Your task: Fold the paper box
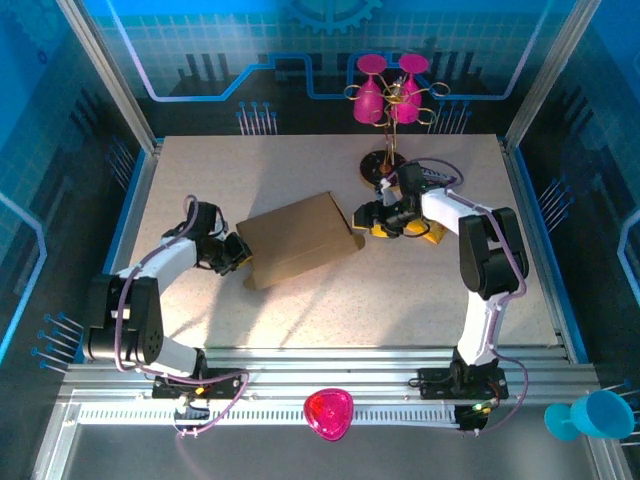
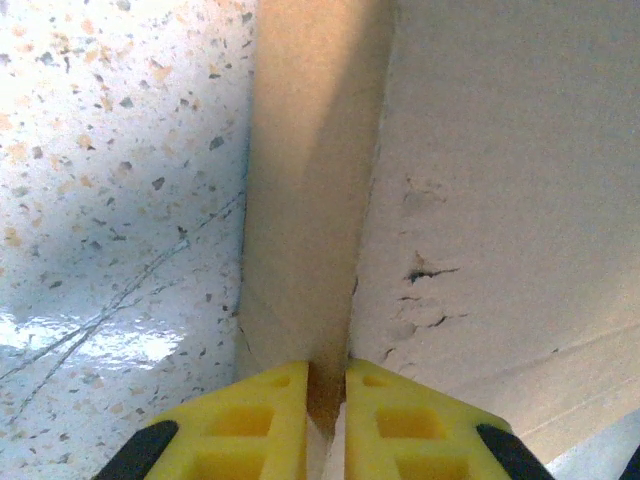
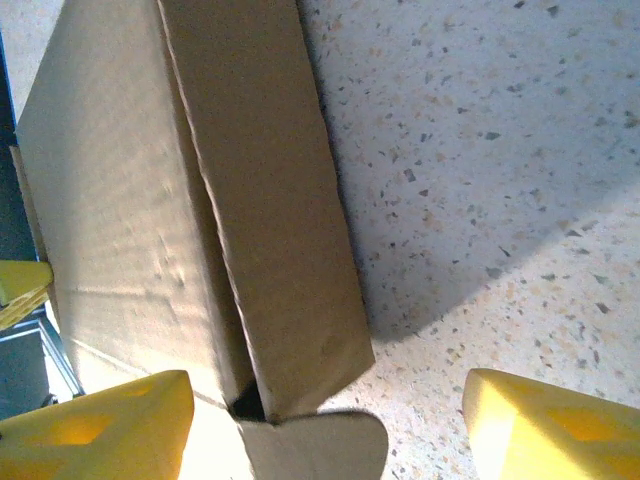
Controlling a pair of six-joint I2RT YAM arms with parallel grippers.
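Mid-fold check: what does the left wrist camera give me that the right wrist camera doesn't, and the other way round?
Left wrist: the left gripper pinched shut on a thin cardboard flap of the paper box, with dents and a dark scuff in the panel beside it.
Right wrist: the right gripper open wide, with the box's long side wall and a rounded tab lying in the gap between its fingers.
Both: brown cardboard resting on the speckled table.

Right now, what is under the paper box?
The paper box lies flat on the speckled table, and bare tabletop shows beside it. Its own cardboard covers the surface beneath, so whether anything is trapped there cannot be seen.
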